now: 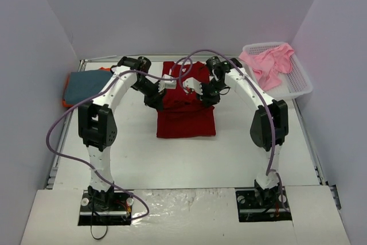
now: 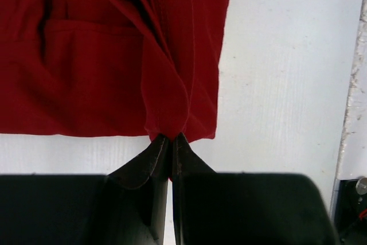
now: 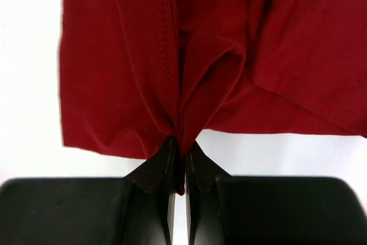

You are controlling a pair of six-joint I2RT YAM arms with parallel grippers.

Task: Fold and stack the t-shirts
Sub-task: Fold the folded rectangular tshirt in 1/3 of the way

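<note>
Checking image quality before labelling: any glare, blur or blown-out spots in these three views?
Top external: sharp, evenly lit; glare on the shiny crinkled sheet between the arm bases. Left wrist: dark red cloth t-shirt in focus, black left hand body blurred at the bottom edge. Right wrist: stitching crisp, right hand soft, white table nearly blown out.

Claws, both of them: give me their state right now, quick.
Left claw: closed, pinching an edge of the dark red t-shirt.
Right claw: closed, pinching the same shirt's edge.

Orange t-shirt (image 1: 103, 69) mostly under teal one (image 1: 80, 86)
</note>
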